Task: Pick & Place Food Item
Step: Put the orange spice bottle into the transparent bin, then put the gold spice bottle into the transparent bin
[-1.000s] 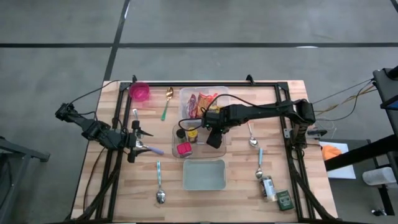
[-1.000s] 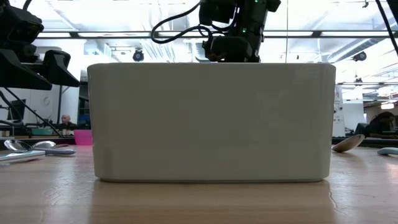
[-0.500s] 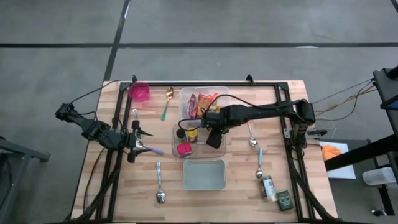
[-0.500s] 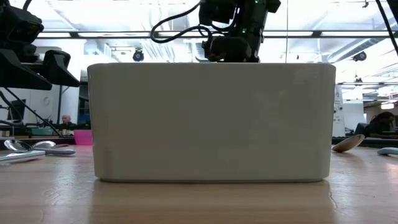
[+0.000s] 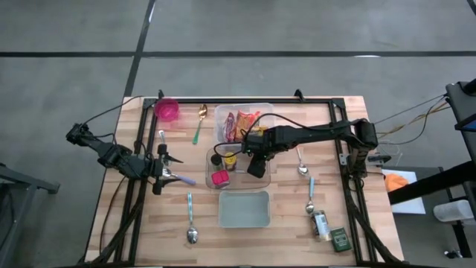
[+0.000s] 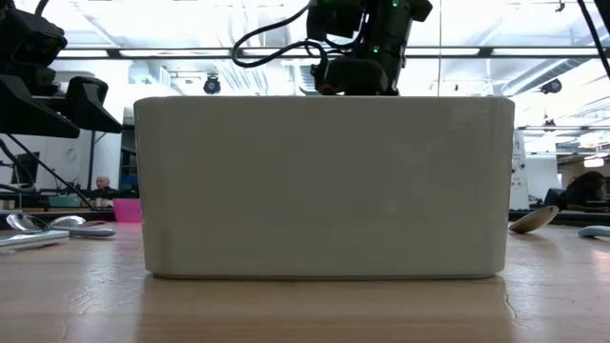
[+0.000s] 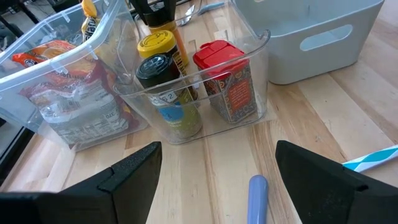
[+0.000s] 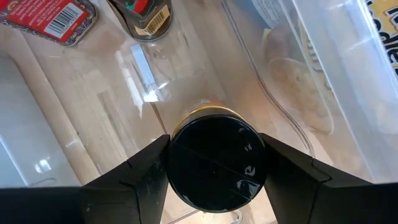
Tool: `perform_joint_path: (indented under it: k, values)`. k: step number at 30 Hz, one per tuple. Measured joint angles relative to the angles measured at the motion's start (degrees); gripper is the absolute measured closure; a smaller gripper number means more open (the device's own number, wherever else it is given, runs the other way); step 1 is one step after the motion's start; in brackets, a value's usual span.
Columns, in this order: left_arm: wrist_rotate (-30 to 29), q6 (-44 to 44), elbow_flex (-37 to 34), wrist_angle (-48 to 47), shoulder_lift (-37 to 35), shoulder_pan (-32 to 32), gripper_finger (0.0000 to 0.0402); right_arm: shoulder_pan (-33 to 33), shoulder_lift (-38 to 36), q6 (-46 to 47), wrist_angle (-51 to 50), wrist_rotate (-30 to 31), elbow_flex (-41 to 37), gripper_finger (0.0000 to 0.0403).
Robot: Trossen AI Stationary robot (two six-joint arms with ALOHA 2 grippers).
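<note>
A clear bin (image 5: 238, 170) in the table's middle holds a red-lidded container (image 7: 227, 84), a black-lidded jar (image 7: 161, 87) and a yellow-lidded jar (image 7: 155, 45), all upright. My right gripper (image 8: 214, 162) hangs over this bin, pointing down and shut on a round black-topped jar (image 8: 216, 163) with a gold rim. In the low view only its upper body (image 6: 357, 57) shows above the grey bin (image 6: 324, 186). My left gripper (image 7: 217, 174) waits open at the table's left, above a lavender-handled spoon (image 7: 257, 198). My right gripper pinches the black-topped jar by two opposite sides of its top (image 8: 177, 165) between its two fingers (image 8: 130, 180), coming from above and pointing down. The jar stands upright over the clear bin's floor. The jar itself hides whether its foot rests there.
A second clear bin (image 5: 262, 112) of snack bags stands on the far side. The grey bin (image 5: 244, 209) is near the front edge. Spoons lie left and right (image 5: 300, 162), a pink cup (image 5: 167, 110) stands far left, and a can and a green tin (image 5: 340, 238) sit near right.
</note>
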Motion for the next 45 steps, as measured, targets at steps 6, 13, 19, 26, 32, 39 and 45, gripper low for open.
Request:
perform_joint_path:
  k: [6, 13, 19, 26, 32, 39, 45]
  values:
    - [0.00, 0.00, 0.00, 0.00, 0.01, 0.00, 0.0085, 0.24, -0.02, 0.00, 0.93, -0.01, -0.13, 0.0188]
    - [0.00, 0.00, 0.00, -0.01, 0.00, 0.00, 0.0085, 0.30, 0.00, 3.20, 1.20, 0.24, -0.18, 0.0161]
    - [-0.02, 0.00, 0.00, 0.00, 0.00, -0.04, 0.0085, 0.70, 0.13, 1.63, 1.11, 0.24, -0.31, 0.0096]
    - [-0.01, 0.00, 0.00, 0.00, 0.01, -0.04, 0.0085, 0.70, 0.13, 1.49, 1.07, 0.43, -0.31, 0.0074]
    - [-0.02, 0.00, 0.02, 0.00, 0.00, -0.04, 0.0085, 0.78, -0.06, 1.49, 1.01, 0.44, -0.29, 0.0074]
    - [0.00, 0.00, 0.02, -0.02, 0.00, -0.02, 0.0085, 1.58, -3.98, 1.48, -1.33, 2.25, 1.76, 0.0074]
    - [-0.02, 0.00, 0.02, -0.01, 0.00, -0.02, 0.0085, 3.17, -9.87, 1.29, -2.22, 3.00, 2.22, 0.0074]
